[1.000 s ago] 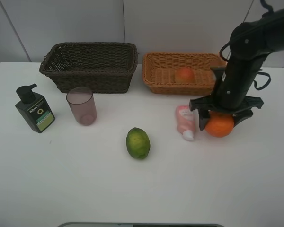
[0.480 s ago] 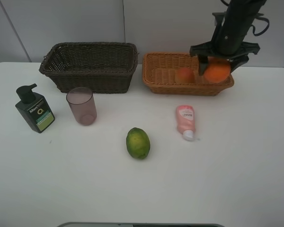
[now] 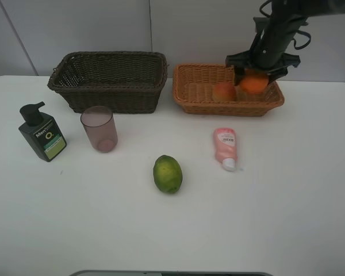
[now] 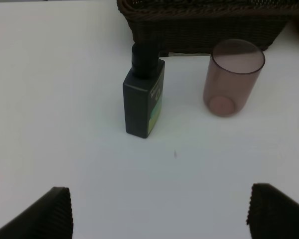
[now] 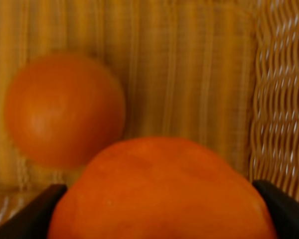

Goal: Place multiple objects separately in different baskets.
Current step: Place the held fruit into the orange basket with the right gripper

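Observation:
My right gripper (image 3: 254,76) is shut on the orange (image 3: 254,84) and holds it low inside the light tan basket (image 3: 230,108), at its right end. The red-orange peach (image 3: 223,91) lies in that basket just left of the orange. In the right wrist view the orange (image 5: 159,189) fills the space between my fingers, with the peach (image 5: 65,109) beyond it. The dark brown basket (image 3: 109,86) stands to the left. My left gripper (image 4: 162,211) is open and empty, short of the pump bottle (image 4: 143,97) and the mauve cup (image 4: 232,77).
On the white table stand the dark green pump bottle (image 3: 42,133) and the mauve cup (image 3: 99,128) in front of the dark basket. The green lime (image 3: 167,173) lies at the middle front. The pink tube (image 3: 225,146) lies in front of the tan basket.
My right gripper lifted the orange from the table beside the pink tube, carried it back over the tan basket, and has lowered it inside next to the peach.

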Robot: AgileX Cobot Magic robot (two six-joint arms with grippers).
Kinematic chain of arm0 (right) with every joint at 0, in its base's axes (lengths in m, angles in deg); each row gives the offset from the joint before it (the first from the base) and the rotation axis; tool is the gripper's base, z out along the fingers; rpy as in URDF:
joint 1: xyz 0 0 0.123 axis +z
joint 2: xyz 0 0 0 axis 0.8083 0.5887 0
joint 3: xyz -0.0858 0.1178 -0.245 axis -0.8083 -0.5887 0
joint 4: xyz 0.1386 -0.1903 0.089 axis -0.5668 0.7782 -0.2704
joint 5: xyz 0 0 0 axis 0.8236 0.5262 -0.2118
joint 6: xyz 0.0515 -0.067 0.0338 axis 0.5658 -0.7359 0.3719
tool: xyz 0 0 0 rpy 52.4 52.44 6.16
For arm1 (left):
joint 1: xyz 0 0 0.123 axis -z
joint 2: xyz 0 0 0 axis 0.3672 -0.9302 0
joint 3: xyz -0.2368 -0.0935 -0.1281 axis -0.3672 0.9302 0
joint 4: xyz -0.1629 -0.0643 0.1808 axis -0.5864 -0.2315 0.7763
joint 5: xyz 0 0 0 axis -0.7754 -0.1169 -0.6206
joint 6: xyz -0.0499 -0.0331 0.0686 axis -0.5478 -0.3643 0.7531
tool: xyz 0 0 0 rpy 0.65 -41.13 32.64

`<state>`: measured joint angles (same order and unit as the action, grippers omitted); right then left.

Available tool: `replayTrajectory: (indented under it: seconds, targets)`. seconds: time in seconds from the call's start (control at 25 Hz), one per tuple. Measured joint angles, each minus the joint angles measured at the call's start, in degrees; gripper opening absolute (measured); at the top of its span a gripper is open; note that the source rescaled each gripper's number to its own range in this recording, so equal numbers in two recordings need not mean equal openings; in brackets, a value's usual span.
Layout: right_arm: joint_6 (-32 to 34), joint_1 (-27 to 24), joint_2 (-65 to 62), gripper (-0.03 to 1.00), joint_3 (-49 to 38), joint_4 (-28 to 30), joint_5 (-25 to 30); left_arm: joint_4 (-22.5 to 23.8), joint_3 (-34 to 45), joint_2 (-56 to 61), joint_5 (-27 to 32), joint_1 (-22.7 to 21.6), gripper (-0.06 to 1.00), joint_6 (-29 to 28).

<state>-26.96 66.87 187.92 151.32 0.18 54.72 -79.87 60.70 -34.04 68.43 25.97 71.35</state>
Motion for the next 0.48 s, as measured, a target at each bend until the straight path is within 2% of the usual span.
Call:
replayTrajectory:
  seconds: [0.2, 0.48]
  targets:
    - [0.0, -1.4, 1.4, 0.51, 0.1, 1.1, -5.6, 0.0, 0.0, 0.0, 0.0, 0.0, 0.91, 0.0]
    - [0.0, -1.5, 5.1, 0.51, 0.1, 1.6, -7.0, 0.0, 0.0, 0.0, 0.0, 0.0, 0.91, 0.0]
